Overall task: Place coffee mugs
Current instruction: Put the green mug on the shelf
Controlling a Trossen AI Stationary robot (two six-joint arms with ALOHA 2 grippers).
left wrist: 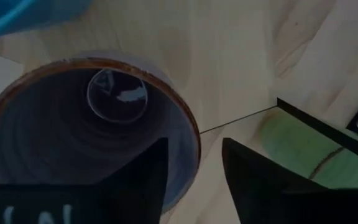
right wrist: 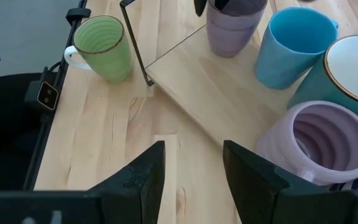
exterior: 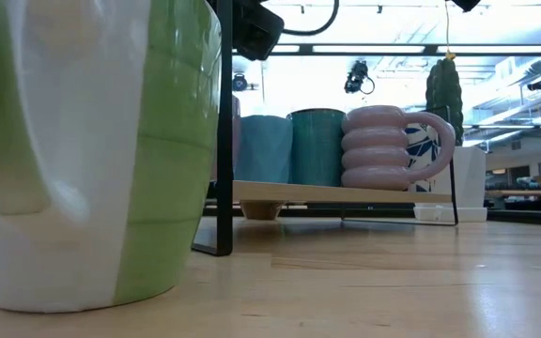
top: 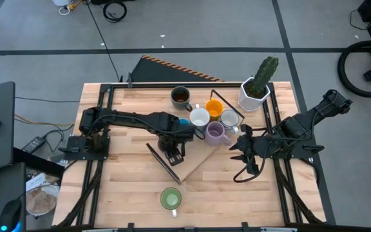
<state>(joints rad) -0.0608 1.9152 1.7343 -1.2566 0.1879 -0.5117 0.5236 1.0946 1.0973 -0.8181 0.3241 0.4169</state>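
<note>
My left gripper (top: 172, 153) points down over a purple mug (left wrist: 73, 143) that stands upright on the wooden board (right wrist: 210, 93). It is open (left wrist: 194, 158), with one finger inside the mug's brown rim (left wrist: 188, 127) and one outside, touching neither side as far as shows. In the high view the gripper hides this mug. A ridged lilac mug (right wrist: 322, 140), a blue mug (right wrist: 291, 46), white (top: 199, 117), orange (top: 214, 108) and dark brown (top: 181, 96) mugs stand farther back. A green mug (top: 171, 198) stands on the table near the front edge. My right gripper (right wrist: 194, 171) hovers open at the right, holding nothing.
A white pot with a cactus (top: 256, 90) stands at the far right corner. The board's black metal frame (right wrist: 135, 43) rises between the green mug and the board. Bare tabletop (top: 121, 187) lies at the front left.
</note>
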